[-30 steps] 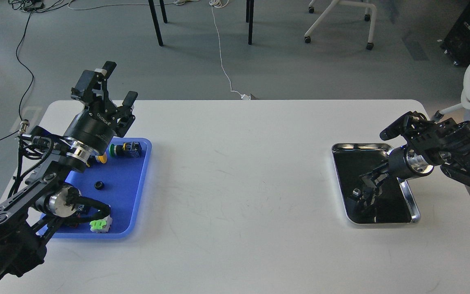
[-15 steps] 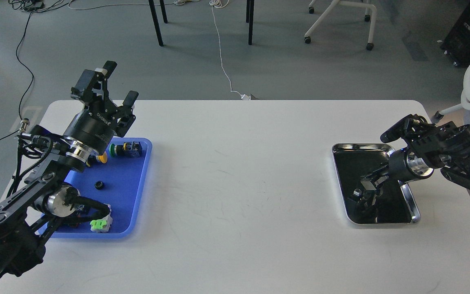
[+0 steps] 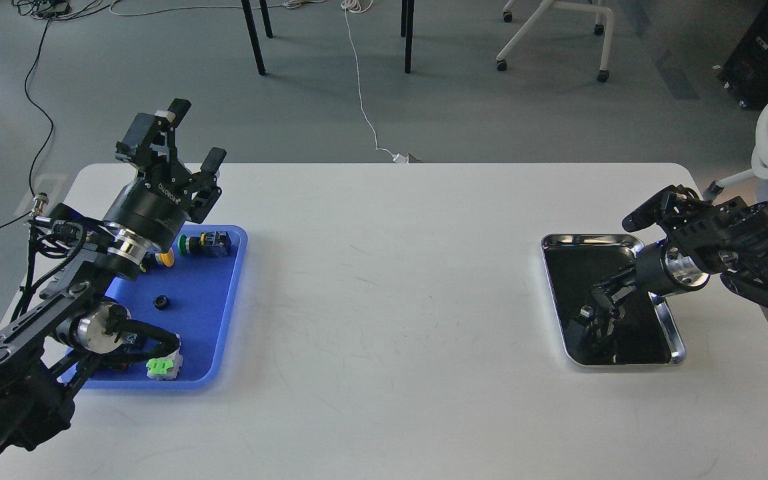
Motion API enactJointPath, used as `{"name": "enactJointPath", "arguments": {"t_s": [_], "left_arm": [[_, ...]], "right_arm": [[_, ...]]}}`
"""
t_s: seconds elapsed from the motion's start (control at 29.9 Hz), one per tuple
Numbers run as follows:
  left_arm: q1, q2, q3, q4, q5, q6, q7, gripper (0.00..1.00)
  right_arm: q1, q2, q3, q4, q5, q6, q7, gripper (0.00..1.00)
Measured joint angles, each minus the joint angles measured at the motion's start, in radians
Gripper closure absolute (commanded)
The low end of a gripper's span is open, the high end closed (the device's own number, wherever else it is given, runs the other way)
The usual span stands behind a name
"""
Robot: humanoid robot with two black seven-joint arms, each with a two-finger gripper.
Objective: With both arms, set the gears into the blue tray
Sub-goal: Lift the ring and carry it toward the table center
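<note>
The blue tray (image 3: pixel 205 320) lies at the table's left. One small black gear (image 3: pixel 161 302) rests on its floor. My left gripper (image 3: pixel 196 133) is held open above the tray's far edge, nothing between its fingers. My right gripper (image 3: pixel 592 313) reaches down into the steel tray (image 3: pixel 672 328) on the right. Its dark fingers merge with the tray's mirror-like bottom and their own reflection. I cannot make out whether they hold anything, and no second gear can be told apart there.
Push-button switches lie in the blue tray: a green-capped one (image 3: pixel 205 243), a yellow-capped one (image 3: pixel 167 259) and a light green one (image 3: pixel 163 366). My left arm's elbow (image 3: pixel 94 330) overhangs the tray's near left. Chair and table legs stand on the floor beyond the table.
My right wrist has shifted slightly to the right and its fingertips have moved a little inside the steel tray. The left arm and the gear in the blue tray have stayed put.
</note>
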State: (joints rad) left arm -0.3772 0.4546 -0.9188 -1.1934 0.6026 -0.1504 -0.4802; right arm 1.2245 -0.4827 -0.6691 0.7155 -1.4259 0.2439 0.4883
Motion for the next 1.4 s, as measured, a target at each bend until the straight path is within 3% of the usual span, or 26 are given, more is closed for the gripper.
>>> {"name": "enactJointPath", "arguments": {"t_s": [0.33,0.84,1.14,1.4], "left_arm": [[-0.005,-0.005,0.003,0.000,0.000,-0.001,0.000,0.02],[-0.006,-0.004,0.001,0.000,0.000,-0.005,0.000,0.02],[-0.006,-0.003,0.001,-0.001,0.000,-0.005,0.000,0.02],[-0.001,0.001,0.001,-0.002,0.000,-0.005,0.000,0.02]], "right_arm": [[0.038,-0.009,0.006,0.015,0.009,-0.001,0.001,0.76],[0.222,0.010,0.008,0.191,0.129,0.008,0.000,0.76],[0.257,0.175,-0.003,0.238,0.254,0.009,0.000,0.75],[0.251,0.369,-0.039,0.189,0.359,-0.001,0.001,0.75]]}}
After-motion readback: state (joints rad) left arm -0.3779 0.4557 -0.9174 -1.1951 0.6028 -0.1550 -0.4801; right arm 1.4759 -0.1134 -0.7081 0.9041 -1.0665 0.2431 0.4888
